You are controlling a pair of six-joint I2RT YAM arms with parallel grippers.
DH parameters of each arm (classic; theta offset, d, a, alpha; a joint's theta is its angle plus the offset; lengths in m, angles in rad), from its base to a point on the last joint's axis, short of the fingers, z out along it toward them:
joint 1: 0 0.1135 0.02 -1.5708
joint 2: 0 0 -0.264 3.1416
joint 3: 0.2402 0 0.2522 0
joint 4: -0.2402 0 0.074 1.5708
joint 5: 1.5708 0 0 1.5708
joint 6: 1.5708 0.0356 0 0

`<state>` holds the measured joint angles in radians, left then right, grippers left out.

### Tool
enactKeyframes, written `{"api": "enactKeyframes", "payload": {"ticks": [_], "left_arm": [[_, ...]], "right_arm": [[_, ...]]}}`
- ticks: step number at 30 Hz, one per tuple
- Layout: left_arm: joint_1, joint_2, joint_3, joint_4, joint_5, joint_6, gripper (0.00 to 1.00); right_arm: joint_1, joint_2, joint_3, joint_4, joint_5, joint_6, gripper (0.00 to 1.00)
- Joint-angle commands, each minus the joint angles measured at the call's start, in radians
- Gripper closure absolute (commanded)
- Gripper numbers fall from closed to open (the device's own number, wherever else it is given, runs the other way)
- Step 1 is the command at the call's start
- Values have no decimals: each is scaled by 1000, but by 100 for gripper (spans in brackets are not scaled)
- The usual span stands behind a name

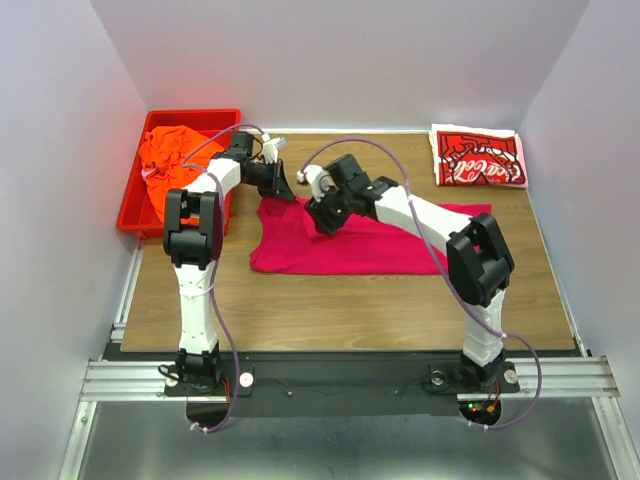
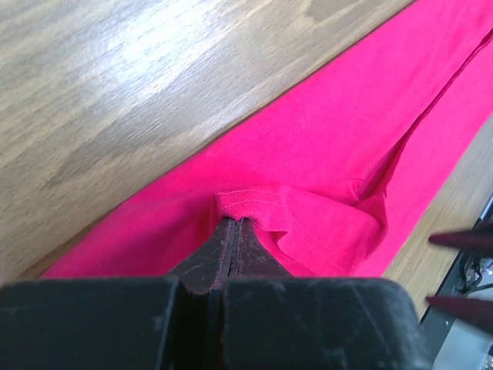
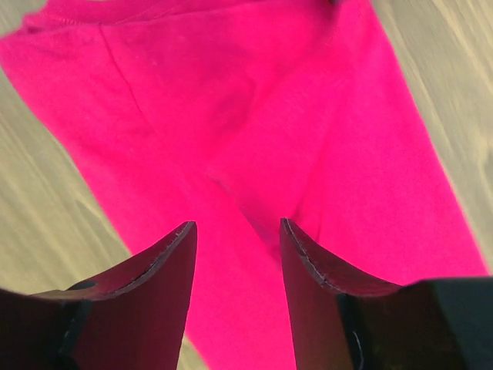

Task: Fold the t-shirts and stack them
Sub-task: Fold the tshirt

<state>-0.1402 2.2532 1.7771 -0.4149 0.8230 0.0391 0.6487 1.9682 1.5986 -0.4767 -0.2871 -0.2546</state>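
Observation:
A magenta-pink t-shirt (image 1: pixel 355 245) lies spread on the wooden table (image 1: pixel 330 300) in mid view. My left gripper (image 1: pixel 281 187) is shut on a hemmed edge of it at its far left corner; the left wrist view shows the shut fingers (image 2: pixel 233 240) pinching the pink hem (image 2: pixel 254 202). My right gripper (image 1: pixel 325 220) is open just above the shirt's upper middle, its fingers (image 3: pixel 166 258) apart over pink cloth (image 3: pixel 231 116), holding nothing. A folded red-and-white Coca-Cola shirt (image 1: pixel 477 156) lies at the far right. An orange shirt (image 1: pixel 172 160) lies crumpled in the red bin (image 1: pixel 130 210).
The red bin stands at the table's far left, close behind the left arm. White walls enclose the table on three sides. A metal rail (image 1: pixel 350 375) runs along the near edge.

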Motion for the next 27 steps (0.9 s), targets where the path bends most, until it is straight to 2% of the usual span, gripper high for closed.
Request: {"api": "enactKeyframes", "payload": {"ticks": [1, 12, 27], "left_arm": [[1, -7, -2, 4, 27, -1, 98], [1, -3, -1, 4, 33, 2, 98], [1, 9, 15, 5, 33, -4, 98]], "right_arm": [[41, 44, 69, 15, 172, -164, 46], [109, 119, 103, 15, 218, -206, 43], [132, 162, 109, 10, 152, -209, 44]]}}
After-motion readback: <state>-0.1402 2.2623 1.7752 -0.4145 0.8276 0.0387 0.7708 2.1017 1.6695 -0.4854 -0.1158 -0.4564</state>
